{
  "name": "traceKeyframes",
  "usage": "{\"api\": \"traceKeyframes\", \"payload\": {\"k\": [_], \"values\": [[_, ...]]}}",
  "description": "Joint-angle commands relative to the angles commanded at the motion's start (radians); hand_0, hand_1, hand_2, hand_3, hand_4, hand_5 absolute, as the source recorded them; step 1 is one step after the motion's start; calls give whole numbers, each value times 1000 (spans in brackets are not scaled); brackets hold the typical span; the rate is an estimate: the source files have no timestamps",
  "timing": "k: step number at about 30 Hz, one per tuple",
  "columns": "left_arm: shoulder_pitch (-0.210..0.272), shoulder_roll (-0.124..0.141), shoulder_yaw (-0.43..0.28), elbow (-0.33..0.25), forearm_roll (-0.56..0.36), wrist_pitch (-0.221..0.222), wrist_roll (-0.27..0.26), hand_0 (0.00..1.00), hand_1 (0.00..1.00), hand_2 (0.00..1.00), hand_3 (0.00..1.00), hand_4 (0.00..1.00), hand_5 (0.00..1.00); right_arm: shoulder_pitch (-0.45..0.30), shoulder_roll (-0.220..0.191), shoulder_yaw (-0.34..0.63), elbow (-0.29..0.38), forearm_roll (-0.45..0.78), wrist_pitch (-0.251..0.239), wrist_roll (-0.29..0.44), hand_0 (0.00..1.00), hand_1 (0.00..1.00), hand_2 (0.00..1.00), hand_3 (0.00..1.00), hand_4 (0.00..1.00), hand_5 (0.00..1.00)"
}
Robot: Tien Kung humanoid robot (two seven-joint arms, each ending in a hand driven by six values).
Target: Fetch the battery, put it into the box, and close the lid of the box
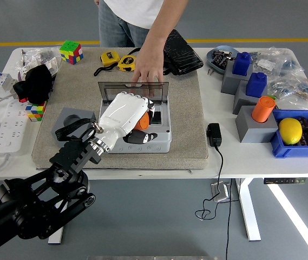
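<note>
One orange battery (141, 122) sits within curled fingers (137, 136) above box (162, 135).

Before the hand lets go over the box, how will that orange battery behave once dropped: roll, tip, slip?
The orange battery looks cylindrical and smooth, so it will probably roll if it lands on its side. The left hand grips it over the grey box, whose walls should likely stop it. It looks rigid, not fragile.
</note>
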Motion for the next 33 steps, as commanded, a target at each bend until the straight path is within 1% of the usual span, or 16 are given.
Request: {"api": "traceKeyframes", "payload": {"k": [4, 11, 13, 18, 22, 28, 33], "values": [[-8, -28, -2, 30, 0, 16, -6, 20, 16, 63, 62, 816, 58, 1, 0, 4, 0, -3, -1, -1, 817, 771, 752, 793, 998, 998], [-25, -71, 11, 114, 0, 25, -13, 20, 16, 63, 62, 813, 57, 7, 1, 7, 0, -8, -1, -3, 816, 771, 752, 793, 998, 998], [-34, -87, 10, 142, 0, 27, -16, 20, 16, 63, 62, 813, 57, 8, 1, 5, 0, -9, -1, -3, 816, 771, 752, 793, 998, 998], [-51, -113, 7, 173, 0, 37, -24, 21, 16, 63, 62, 812, 57, 11, 1, 2, 0, -7, -1, -3, 817, 771, 752, 792, 998, 998], [-73, -138, 3, 210, 0, 44, -28, 21, 16, 63, 62, 812, 57, 11, 0, 1, 0, -8, -2, -4, 816, 771, 752, 793, 998, 998], [-92, -165, -6, 217, 0, 47, -30, 21, 16, 64, 64, 812, 55, 15, -1, 1, 0, -12, -1, -7, 816, 771, 752, 793, 998, 998], [-96, -173, 0, 220, 0, 51, -31, 21, 16, 64, 64, 812, 55, 17, -1, -2, 0, -10, -2, -6, 816, 771, 752, 793, 998, 998]]}}
